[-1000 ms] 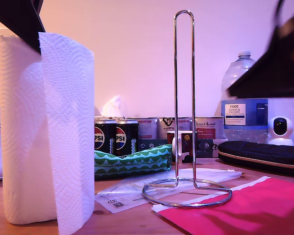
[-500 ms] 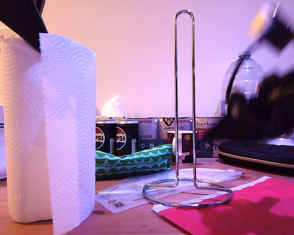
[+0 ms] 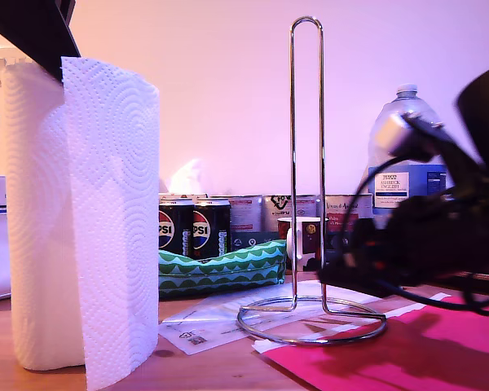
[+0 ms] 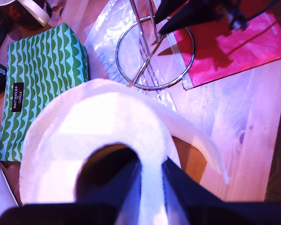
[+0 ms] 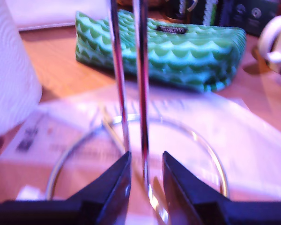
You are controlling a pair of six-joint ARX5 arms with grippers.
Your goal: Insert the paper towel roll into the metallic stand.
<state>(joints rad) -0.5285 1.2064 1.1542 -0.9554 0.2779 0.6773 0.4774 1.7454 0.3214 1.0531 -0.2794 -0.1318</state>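
Jaws of my first gripper (image 4: 150, 176) pinch the wall of the paper towel roll (image 3: 81, 220) at its top: one dark finger goes inside the hollow core, the other stays outside, with only the thickness of soft paper between them. Below these jaws the roll stands upright on the wooden desk (image 4: 234, 140), a tall white cylinder with embossed wavy pattern, and one loose outer sheet hangs down its side to the desk.

Jaws of my second gripper (image 5: 145, 180) are narrowly apart, one on each side of the two thin rods of the metallic stand (image 3: 307, 187), low near the base; if they touch the rods I cannot tell. This stand is shiny chrome wire, a tall narrow loop standing on a round ring, which lies on a clear plastic sheet (image 4: 107, 33). Just behind the ring from these jaws lies a green pouch (image 5: 178, 47) with scallop pattern. The roll and the stand are well apart.
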